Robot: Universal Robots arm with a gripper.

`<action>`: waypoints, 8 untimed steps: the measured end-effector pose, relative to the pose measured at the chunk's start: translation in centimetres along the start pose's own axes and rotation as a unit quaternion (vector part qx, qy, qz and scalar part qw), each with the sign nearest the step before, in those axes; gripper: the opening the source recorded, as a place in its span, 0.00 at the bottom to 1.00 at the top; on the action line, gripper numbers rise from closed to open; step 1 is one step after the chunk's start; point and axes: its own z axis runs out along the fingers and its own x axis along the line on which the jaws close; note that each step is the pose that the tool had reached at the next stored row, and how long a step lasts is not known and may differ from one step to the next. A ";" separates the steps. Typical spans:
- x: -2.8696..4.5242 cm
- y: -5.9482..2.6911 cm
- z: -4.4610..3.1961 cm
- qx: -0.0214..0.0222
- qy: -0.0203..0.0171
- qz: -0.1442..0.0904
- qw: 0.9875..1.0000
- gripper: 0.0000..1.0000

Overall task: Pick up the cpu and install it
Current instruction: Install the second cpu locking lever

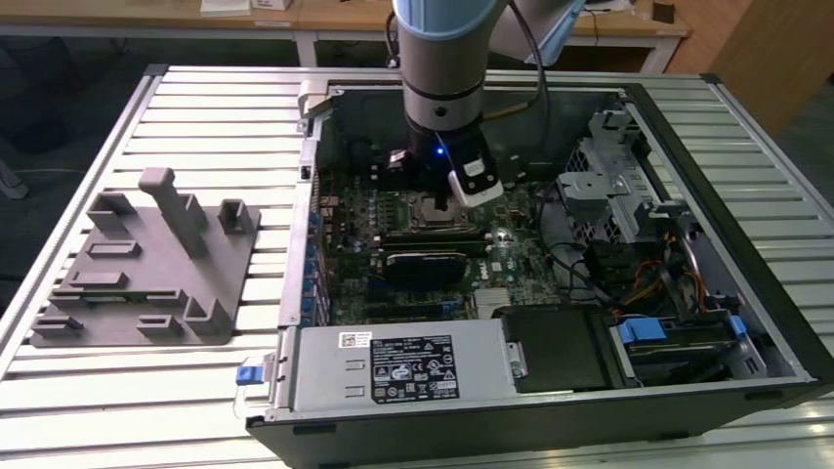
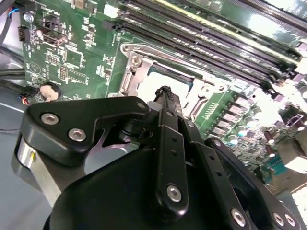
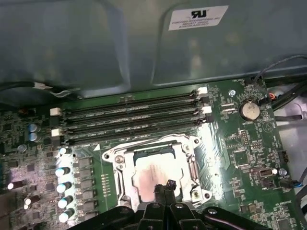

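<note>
Closest to the wrist cameras is the black two-finger gripper [image 3: 165, 188]. Its fingertips look pressed together with nothing visible between them, hanging right over the middle of the socket. The cpu [image 3: 152, 171], that small pale silver-grey square chip, lies flat inside the silver metal socket frame [image 3: 115, 160] on the green motherboard [image 3: 240, 153], just beneath the tips. I can't tell whether they actually touch it. So my read is that we're at the install end of the job: the chip is already off the tray and sitting in its seat. Any further move calls for going straight up and down, I'd say, since the frame edges crowd in on every side. Just past the socket run four long black memory slots [image 3: 129, 117]. Behind them the grey case wall carries a white printed sticker [image 3: 198, 18], too small for me to read properly. Out in the exterior view there's another white label on the silver power supply box [image 1: 414, 366], and the grey plastic tray [image 1: 144, 278] sits well apart on the exterior view's left.
</note>
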 end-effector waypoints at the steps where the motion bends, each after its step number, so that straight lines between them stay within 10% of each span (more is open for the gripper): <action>1: -0.09 0.15 0.04 0.002 0.000 0.000 1.000 0.11; 8: -0.44 0.49 0.13 0.006 -0.001 0.000 1.000 0.11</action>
